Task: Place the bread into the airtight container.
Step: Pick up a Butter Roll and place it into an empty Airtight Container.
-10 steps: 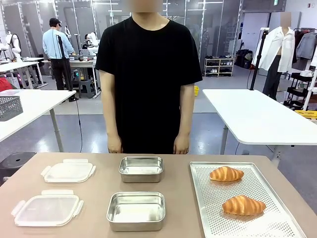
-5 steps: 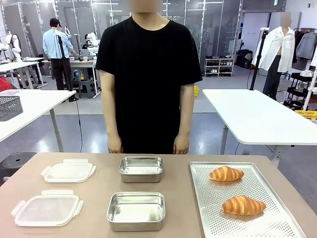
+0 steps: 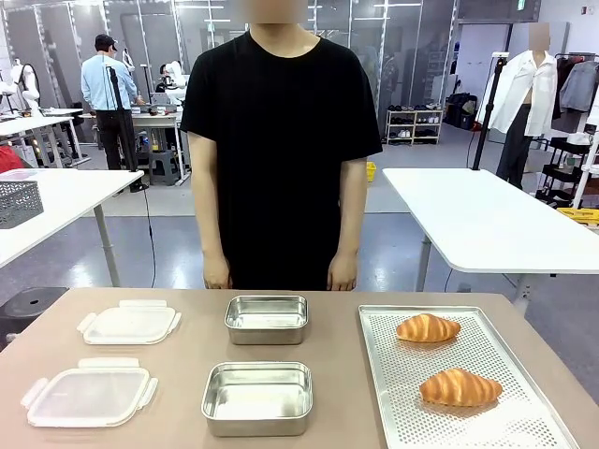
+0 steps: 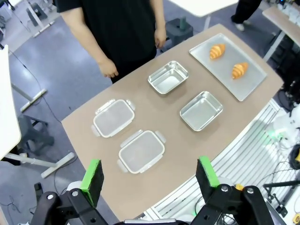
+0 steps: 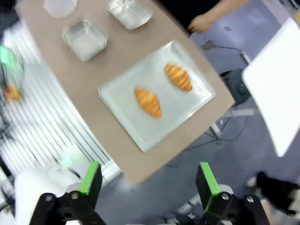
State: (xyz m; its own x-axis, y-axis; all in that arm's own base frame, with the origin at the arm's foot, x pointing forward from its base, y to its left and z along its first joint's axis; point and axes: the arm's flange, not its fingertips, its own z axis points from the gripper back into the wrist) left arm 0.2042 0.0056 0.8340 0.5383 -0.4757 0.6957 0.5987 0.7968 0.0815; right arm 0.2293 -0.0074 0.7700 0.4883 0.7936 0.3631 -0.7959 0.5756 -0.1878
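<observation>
Front view: nothing of the task looks done yet (both containers are empty and the bread lies in the open).
Table (image 3: 346, 393): brown, and it carries every item of the task.
Person (image 3: 281, 140): stands at the table's far edge, beyond the tray's far left corner, with arms hanging and hands touching nothing.
Tray (image 3: 529, 416): perforated metal, on the robot's right part of the table (the landmark for the lines below).
Near container (image 3: 257, 426): open steel box, empty, left of the tray's near half and apart from it.
Far container (image 3: 267, 335): same kind, empty, left of the tray's far end and apart from it.
Near lid (image 3: 91, 391): clear, with clips, flat on the table, well to the left of the tray, left of the near container.
Far lid (image 3: 129, 323): same kind, flat on the table, well to the left of the tray, left of the far container.
Left gripper (image 4: 149, 161): high above the table and well apart from the tray, jaws spread wide with nothing between them.
Right gripper (image 5: 148, 165): high above the tray's side of the table (that view is blurred), jaws wide apart and empty.
Far croissant (image 3: 428, 327): on the tray, toward its far end.
Near croissant (image 3: 460, 387): on the tray, near its middle, apart from the other.
Left to do: by the look of it, everything: grasp a croissant, carry it leftward off the tray, and set it in a container.
</observation>
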